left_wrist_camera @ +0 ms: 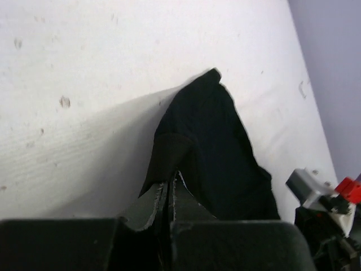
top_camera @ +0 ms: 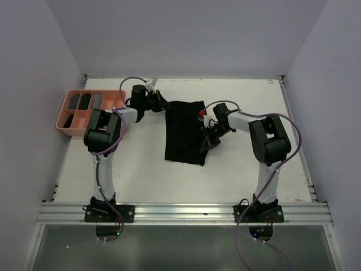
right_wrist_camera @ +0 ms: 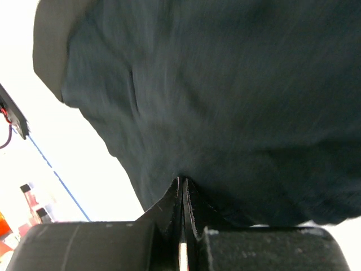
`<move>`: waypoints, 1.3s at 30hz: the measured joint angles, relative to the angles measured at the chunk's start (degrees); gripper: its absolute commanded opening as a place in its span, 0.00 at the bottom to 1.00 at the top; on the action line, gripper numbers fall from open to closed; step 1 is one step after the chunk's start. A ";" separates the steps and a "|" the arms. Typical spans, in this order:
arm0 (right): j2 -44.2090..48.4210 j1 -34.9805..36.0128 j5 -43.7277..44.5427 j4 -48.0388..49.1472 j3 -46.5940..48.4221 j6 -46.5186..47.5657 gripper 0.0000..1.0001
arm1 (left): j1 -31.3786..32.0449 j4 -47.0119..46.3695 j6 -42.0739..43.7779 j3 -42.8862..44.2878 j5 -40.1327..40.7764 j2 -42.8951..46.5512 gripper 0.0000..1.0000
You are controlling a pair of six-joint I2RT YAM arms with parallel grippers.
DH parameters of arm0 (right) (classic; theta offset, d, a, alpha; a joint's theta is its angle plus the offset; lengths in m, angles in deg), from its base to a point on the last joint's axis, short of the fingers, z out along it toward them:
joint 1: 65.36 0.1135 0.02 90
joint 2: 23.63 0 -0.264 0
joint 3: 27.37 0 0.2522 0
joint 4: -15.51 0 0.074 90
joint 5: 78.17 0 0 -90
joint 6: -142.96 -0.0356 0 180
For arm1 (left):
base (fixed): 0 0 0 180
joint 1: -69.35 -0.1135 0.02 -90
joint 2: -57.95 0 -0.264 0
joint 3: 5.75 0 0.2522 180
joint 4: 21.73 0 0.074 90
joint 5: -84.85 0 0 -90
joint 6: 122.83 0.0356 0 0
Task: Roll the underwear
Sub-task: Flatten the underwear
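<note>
Plain black underwear [top_camera: 183, 132] lies spread in the middle of the white table. My left gripper [top_camera: 163, 105] is at its far left corner. In the left wrist view the fingertips are pressed together with a fold of the black underwear [left_wrist_camera: 214, 147] pinched between them, so the left gripper [left_wrist_camera: 169, 185] is shut on it. My right gripper [top_camera: 208, 137] is at the garment's right edge. In the right wrist view that gripper [right_wrist_camera: 183, 183] is shut on the dark underwear [right_wrist_camera: 225, 84], which fills most of the view.
A salmon-pink compartment tray [top_camera: 64, 114] with dark items inside stands at the table's left edge, just behind the left arm's elbow. Part of the right arm's wrist [left_wrist_camera: 327, 197] shows at the right of the left wrist view.
</note>
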 measured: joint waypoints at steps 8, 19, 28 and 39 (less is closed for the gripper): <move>0.00 0.00 -0.04 -1.03 0.00 1.29 0.00 | -2.43 -3.23 -3.41 4.94 -0.33 -1.01 0.00; 0.63 0.11 -0.59 -9.62 4.04 6.75 0.29 | -2.93 -1.44 -2.84 8.59 0.11 -9.05 0.56; 9.92 0.11 -0.92 -13.44 5.77 10.01 0.21 | -3.04 11.54 9.88 6.43 -4.37 3.76 0.61; 8.46 0.31 -0.39 -12.11 9.05 9.64 0.18 | 5.07 39.54 64.65 -15.04 -6.71 41.09 0.53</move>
